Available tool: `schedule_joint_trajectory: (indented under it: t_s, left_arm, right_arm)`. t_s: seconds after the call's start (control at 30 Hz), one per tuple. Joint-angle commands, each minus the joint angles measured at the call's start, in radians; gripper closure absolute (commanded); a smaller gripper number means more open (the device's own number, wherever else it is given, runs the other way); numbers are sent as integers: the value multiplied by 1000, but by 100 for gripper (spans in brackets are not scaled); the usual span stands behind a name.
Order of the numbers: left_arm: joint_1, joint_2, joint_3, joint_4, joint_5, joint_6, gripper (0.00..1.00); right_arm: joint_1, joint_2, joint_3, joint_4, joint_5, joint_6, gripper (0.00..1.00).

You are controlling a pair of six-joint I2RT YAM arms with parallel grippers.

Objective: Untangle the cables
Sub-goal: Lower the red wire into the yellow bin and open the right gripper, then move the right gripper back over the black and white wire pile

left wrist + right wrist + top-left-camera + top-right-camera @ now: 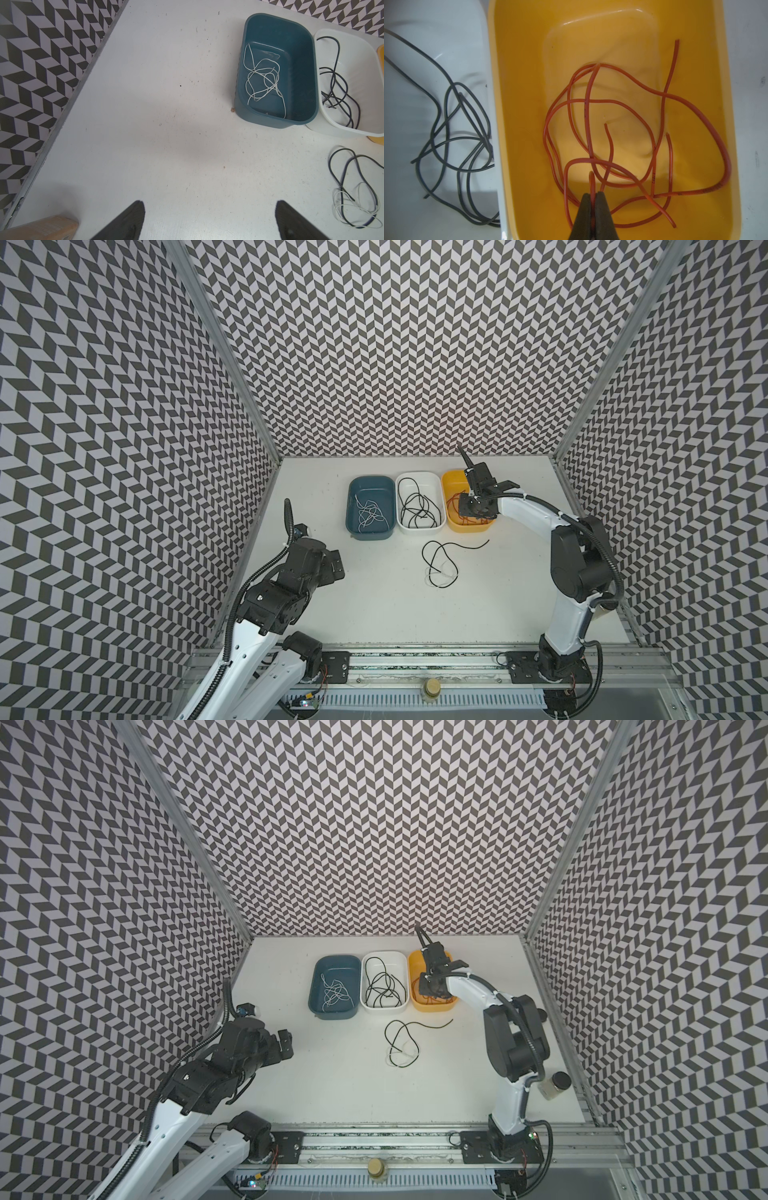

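Three trays stand in a row at the back of the table. White cables (pixel 370 512) lie in the blue tray (pixel 371 477), black cables (pixel 417 506) in the white tray (pixel 417 474), and red-orange cables (pixel 602 100) in the yellow tray (pixel 451 481). In front of the trays a black cable and a white cable (pixel 441 572) lie tangled on the table, also seen in the left wrist view (pixel 344 174). My right gripper (pixel 592 194) hangs over the yellow tray, shut on a red-orange cable. My left gripper (pixel 209 205) stands open over bare table at the left, empty.
Patterned walls close in the table on the left, back and right. A small jar (pixel 555 1085) stands at the front right by the right arm's base. Another jar (pixel 431 689) sits on the front rail. A tan object (pixel 41 228) lies near the left gripper.
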Motion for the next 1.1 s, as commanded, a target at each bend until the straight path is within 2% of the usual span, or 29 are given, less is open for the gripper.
schedule_joint_trajectory:
  t_s: [0.0,0.17,0.4,0.7,1.07]
  left_arm:
    - [8,1,4,9,-2,6,0]
    - [9,6,3,9,0,6,0]
    - [10,8,5,9,1,6,0]
    - [9,12,3,9,4,6,0]
    - [9,21,3,10,10,8,0]
  right_arm:
    - [-4,-37,11,-37,-9,11,88]
    - [-3,-91,5,-60,-12,32,74]
    - [-4,-166,0,-88,-10,41,69]
    - [-3,-344,-69,-93,-53,67,59]
    - [107,-599,-398,3,-114,106,57]
